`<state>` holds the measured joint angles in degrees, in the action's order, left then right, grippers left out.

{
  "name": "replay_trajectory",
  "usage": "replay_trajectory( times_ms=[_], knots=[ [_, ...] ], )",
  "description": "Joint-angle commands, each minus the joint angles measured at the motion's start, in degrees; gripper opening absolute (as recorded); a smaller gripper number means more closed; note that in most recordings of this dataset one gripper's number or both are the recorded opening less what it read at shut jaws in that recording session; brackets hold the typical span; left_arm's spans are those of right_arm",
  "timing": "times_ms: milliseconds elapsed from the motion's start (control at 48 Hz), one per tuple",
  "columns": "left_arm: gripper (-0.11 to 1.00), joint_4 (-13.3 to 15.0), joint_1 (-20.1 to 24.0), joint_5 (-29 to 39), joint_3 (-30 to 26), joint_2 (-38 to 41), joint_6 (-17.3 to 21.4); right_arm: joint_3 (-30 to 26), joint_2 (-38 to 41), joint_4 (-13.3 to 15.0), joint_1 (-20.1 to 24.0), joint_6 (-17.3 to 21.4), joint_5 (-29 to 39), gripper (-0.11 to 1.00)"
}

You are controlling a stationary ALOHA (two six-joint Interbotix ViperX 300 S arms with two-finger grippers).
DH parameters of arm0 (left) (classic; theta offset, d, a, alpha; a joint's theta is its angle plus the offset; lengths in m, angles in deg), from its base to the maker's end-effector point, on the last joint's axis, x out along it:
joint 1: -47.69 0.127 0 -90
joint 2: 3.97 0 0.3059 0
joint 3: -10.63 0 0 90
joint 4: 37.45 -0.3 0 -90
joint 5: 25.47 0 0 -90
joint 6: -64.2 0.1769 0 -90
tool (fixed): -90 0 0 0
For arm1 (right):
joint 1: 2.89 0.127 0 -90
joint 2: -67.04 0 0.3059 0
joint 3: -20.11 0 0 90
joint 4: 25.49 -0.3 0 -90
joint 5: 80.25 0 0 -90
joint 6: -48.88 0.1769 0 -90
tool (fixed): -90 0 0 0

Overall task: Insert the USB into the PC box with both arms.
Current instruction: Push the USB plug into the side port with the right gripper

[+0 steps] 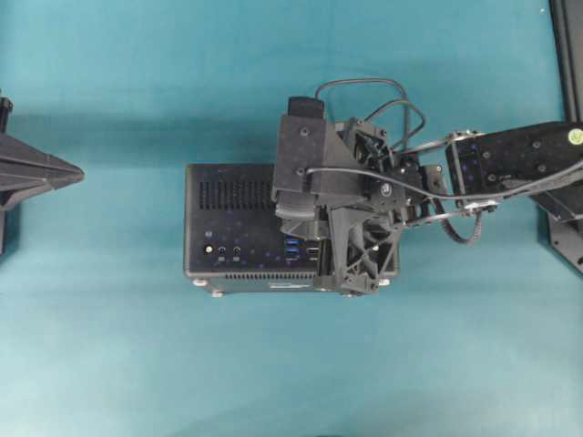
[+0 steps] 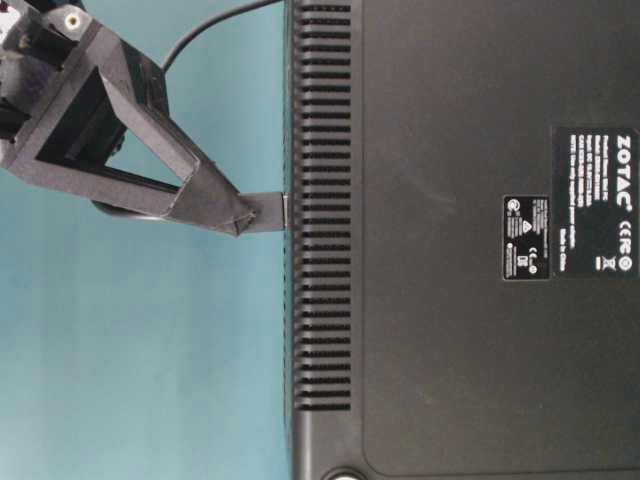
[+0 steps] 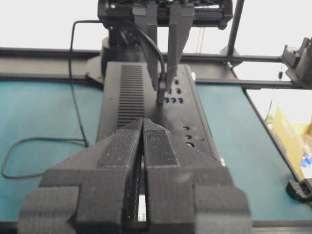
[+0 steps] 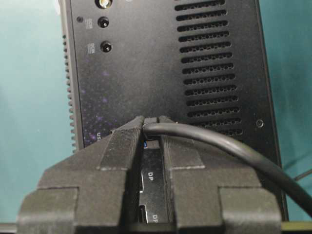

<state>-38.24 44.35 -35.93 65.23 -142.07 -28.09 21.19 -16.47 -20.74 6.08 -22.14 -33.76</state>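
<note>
The PC box (image 1: 228,228) lies at the table's middle, ported face up. My right gripper (image 4: 151,120) reaches down over it and is shut on the USB plug (image 2: 268,212), whose end meets the ported face beside the blue ports (image 3: 173,101). How deep the plug sits I cannot tell. Its grey cable (image 4: 219,145) runs back past the right arm (image 1: 510,159) in loops (image 1: 364,86). My left gripper (image 1: 41,173) is shut on nothing at the far left, apart from the box; its tips (image 3: 143,122) point toward the PC box (image 3: 190,117).
Teal table surface lies on every side of the box. A cable loop (image 3: 29,141) lies on the table behind the box. A black frame rail (image 3: 253,84) runs along the right side, and the right arm's base (image 1: 567,218) stands at the right edge.
</note>
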Motion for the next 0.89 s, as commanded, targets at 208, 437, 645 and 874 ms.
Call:
replay_trajectory(
  times_ms=[208,437,645,874],
  knots=[
    [0.0,-0.18,-0.09,-0.35,-0.79,0.26,-0.09,0.18,-0.35,-0.97,0.7,0.18,0.35,0.12],
    [0.0,-0.09,-0.09,-0.35,-0.7,0.26,-0.18,0.18,-1.49,-0.88,0.62,0.26,0.35,0.18],
    [0.0,-0.18,0.0,-0.35,-0.7,0.18,-0.09,-0.18,-2.2,-0.35,0.7,0.26,0.35,0.25],
    [0.0,-0.18,-0.09,-0.35,-0.79,0.18,-0.09,-0.35,-2.29,0.53,0.7,0.26,0.0,0.35]
  ],
)
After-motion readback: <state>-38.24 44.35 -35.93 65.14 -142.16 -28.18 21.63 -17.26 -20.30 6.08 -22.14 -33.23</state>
